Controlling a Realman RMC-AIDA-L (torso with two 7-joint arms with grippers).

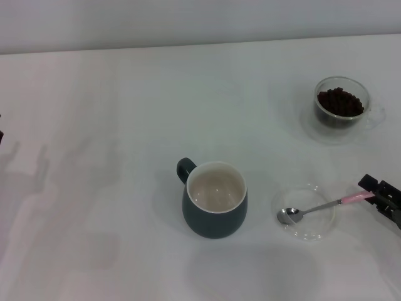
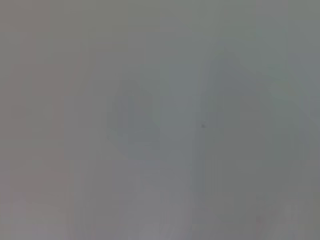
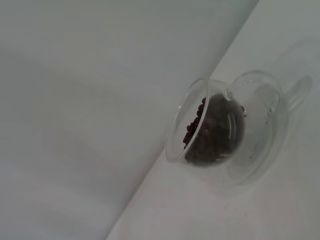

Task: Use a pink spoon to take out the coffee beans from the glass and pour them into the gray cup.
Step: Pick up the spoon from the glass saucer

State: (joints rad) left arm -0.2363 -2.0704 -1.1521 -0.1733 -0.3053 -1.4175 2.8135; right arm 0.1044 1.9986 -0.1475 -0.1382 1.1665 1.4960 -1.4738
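Pink spoon [image 1: 326, 206] rests in dish [image 1: 305, 213]; right tool [image 1: 381, 195] is closing on its handle.

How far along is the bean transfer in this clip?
Nothing is transferred: the gray cup is empty and the coffee beans fill the glass. Under way: the right end effector is at the pink spoon, which lies across the glass dish. Scooping and pouring remain.

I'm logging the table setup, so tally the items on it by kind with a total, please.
Ceramic mugs: 1, the gray cup
Glass cups: 1, the glass holding the coffee beans
Glass dishes: 1, the shallow dish
Spoons: 1, the pink spoon
Total: 4
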